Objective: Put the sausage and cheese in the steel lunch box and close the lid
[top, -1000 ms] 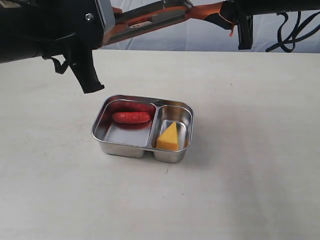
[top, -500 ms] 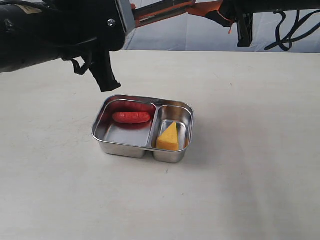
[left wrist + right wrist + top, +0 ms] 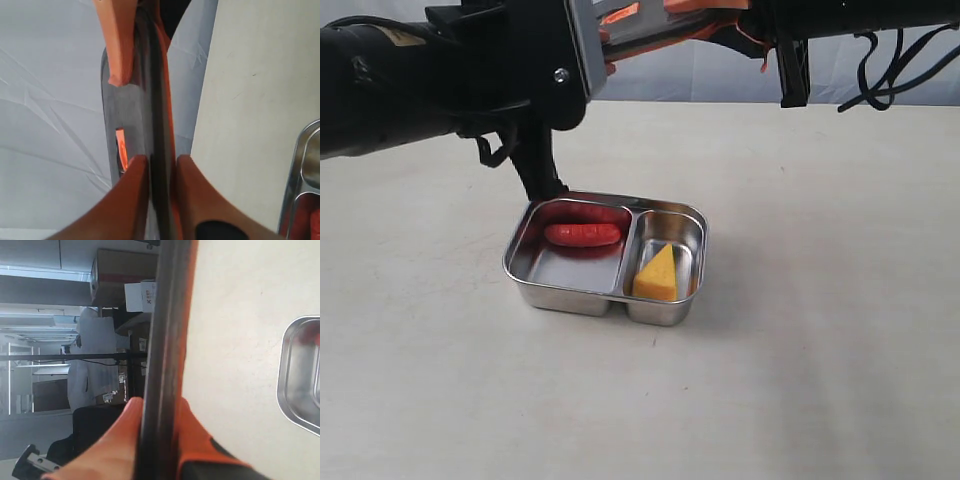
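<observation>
The steel lunch box stands open on the table. The red sausage lies in its larger compartment and the yellow cheese in the smaller one. The dark lid hangs high behind the box, held between both arms. In the left wrist view the lid shows edge-on and my left gripper is shut on its rim. My right gripper is shut on the lid's other end. The box's corner shows beside it.
The left arm's black body fills the upper left of the exterior view, and a black part of it hangs just above the box's back left corner. Cables hang at the back right. Pale table top surrounds the box.
The left arm has swung right and down toward the box's back left corner, and the lid has moved with it. The right gripper has shifted slightly left at the lid's far end.
</observation>
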Available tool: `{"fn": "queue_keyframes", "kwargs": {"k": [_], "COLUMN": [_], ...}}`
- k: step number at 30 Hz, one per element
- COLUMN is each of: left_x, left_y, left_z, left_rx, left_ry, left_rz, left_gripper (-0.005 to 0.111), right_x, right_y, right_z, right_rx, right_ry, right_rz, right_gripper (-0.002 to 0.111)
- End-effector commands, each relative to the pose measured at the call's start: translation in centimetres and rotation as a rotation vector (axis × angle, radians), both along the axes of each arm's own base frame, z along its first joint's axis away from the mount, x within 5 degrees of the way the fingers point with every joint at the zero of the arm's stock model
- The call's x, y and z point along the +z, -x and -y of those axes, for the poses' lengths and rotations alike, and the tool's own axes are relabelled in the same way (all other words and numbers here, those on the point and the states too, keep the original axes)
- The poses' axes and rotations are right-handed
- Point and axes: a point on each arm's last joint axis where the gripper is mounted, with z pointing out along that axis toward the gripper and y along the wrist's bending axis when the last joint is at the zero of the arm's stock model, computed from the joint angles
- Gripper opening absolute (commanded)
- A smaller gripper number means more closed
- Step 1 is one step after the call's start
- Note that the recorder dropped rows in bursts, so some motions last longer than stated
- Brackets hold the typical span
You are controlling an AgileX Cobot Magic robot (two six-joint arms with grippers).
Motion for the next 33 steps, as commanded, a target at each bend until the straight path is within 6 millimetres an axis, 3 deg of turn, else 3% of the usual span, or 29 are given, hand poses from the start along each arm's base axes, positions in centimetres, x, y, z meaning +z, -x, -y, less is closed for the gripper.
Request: {"fn": "queue_keyframes", "kwargs": {"k": [1, 2, 4, 7, 9, 11, 15, 19, 21, 23, 28, 30, 33], "left_x": [0.1, -0.1, -0.2, -0.4, -0.5, -0.4, 0.7, 2.9, 3.7, 3.3, 0.9, 0.7, 0.4], "left_y": [0.2, 0.4, 0.5, 0.6, 0.7, 0.7, 1.1, 1.6, 1.6, 1.3, 1.5, 1.7, 2.0], "left_z": [0.1, 0.2, 0.2, 0.3, 0.3, 0.3, -0.3, -1.7, -3.2, -5.3, -9.6, -10.5, -10.7], "left_rx": [-0.010, -0.027, -0.040, -0.054, -0.057, -0.051, -0.024, 0.111, 0.240, 0.449, 0.917, 1.004, 0.999], "left_ry": [0.004, -0.008, -0.015, -0.025, -0.023, -0.006, 0.079, 0.367, 0.515, 0.618, 0.509, 0.504, 0.500], "left_rz": [-0.005, -0.026, -0.044, -0.062, -0.072, -0.083, -0.102, -0.182, -0.191, -0.190, -0.184, -0.155, -0.159], "left_gripper": [0.000, 0.001, 0.013, 0.045, 0.058, 0.061, 0.061, 0.061, 0.061, 0.060, 0.036, 0.022, 0.002], "right_x": [-0.4, -0.4, -0.5, -0.5, -0.5, -0.5, -0.9, -1.8, -3.3, -5.4, -8.2, -9.7, -11.2], "right_y": [-0.1, -0.2, -0.2, -0.4, -0.6, -1.0, -1.3, -1.2, -0.3, 1.0, 3.5, 4.9, 6.1], "right_z": [0.2, 0.2, 0.2, 0.3, 0.4, 0.5, 0.8, 1.1, 1.4, 2.2, 3.2, 3.3, 3.6], "right_rx": [-0.001, -0.006, -0.012, -0.033, -0.056, -0.092, -0.117, -0.115, -0.087, -0.112, -0.184, -0.148, -0.125], "right_ry": [0.065, 0.073, 0.075, 0.079, 0.086, 0.099, 0.166, 0.210, 0.257, 0.297, 0.210, 0.181, 0.199], "right_rz": [0.063, 0.068, 0.069, 0.076, 0.083, 0.097, 0.136, 0.144, 0.173, 0.155, 0.155, 0.186, 0.148], "right_gripper": [0.000, 0.000, -0.001, -0.001, -0.001, -0.001, -0.001, -0.001, -0.001, -0.001, -0.001, -0.001, -0.001]}}
